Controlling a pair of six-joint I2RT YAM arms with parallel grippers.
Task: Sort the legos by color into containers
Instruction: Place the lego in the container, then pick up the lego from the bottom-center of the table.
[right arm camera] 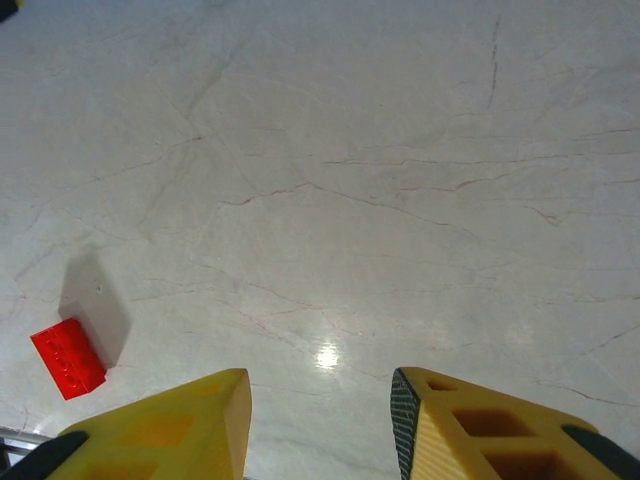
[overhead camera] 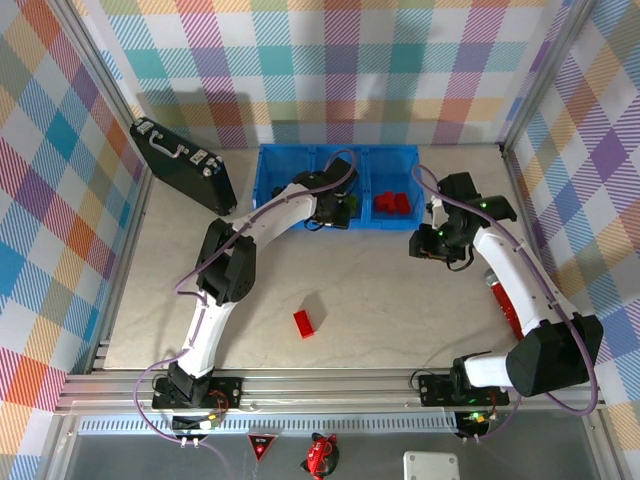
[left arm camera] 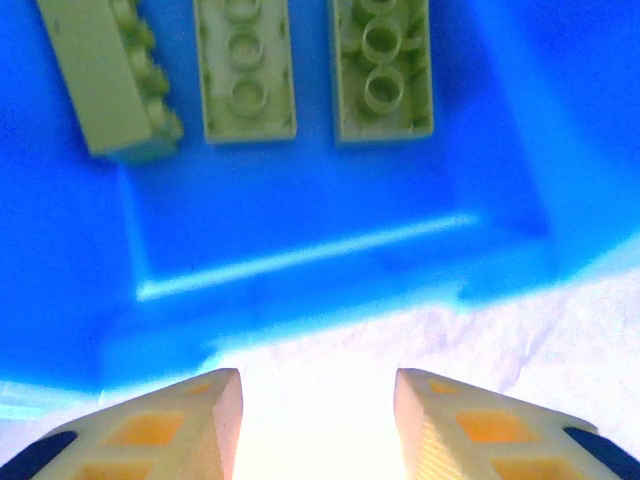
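Note:
A single red lego [overhead camera: 303, 323] lies on the table in front of the blue tray [overhead camera: 268, 160]; it shows at the lower left of the right wrist view as a red lego [right arm camera: 68, 357]. More red legos [overhead camera: 392, 203] sit in the tray's right compartment. Three lime-green legos [left arm camera: 245, 70] lie in the middle compartment [left arm camera: 300, 200]. My left gripper [overhead camera: 338, 208] hovers over that compartment's near wall, open and empty [left arm camera: 318, 400]. My right gripper [overhead camera: 420, 245] hangs over bare table just right of the tray, open with nothing between its fingers [right arm camera: 320, 400].
A black briefcase-like case [overhead camera: 182, 165] lies at the back left beside the tray. A long red stick [overhead camera: 505, 300] rests under the right arm near the right wall. Checked walls close in the table on three sides.

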